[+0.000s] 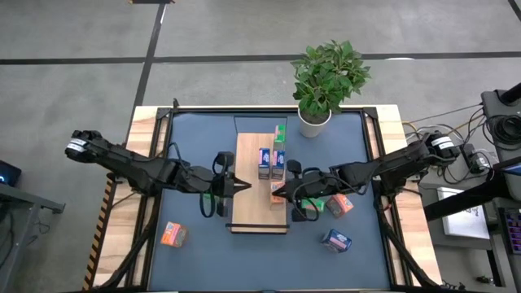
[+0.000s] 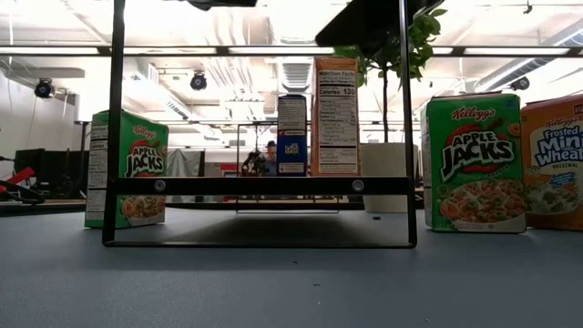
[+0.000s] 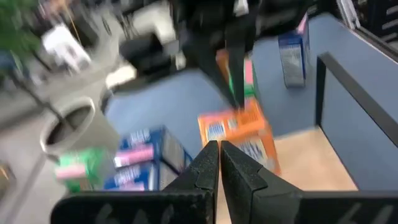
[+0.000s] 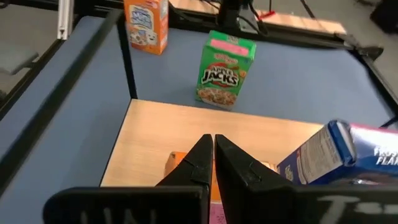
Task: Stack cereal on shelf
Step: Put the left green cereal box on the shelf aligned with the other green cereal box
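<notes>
The light-wood shelf board lies flat mid-table. A green box and two blue-purple boxes stand on its far half. An orange-red box stands on the board's right side and also shows in the left wrist view. My right gripper is shut right at this box's top. My left gripper is shut over the board's left side. It points at the orange-red box and is apart from it. My right gripper comes slanting down from the table's right, and its shut fingertips meet the top of the orange-red box. In its wrist view the box shows under the shut fingers. I cannot tell whether they pinch or only press. The box stands on the board.
On the blue mat stand a green box and an orange box at the left. A green box, an orange box and a blue box are at the right. A potted plant stands at the far edge.
</notes>
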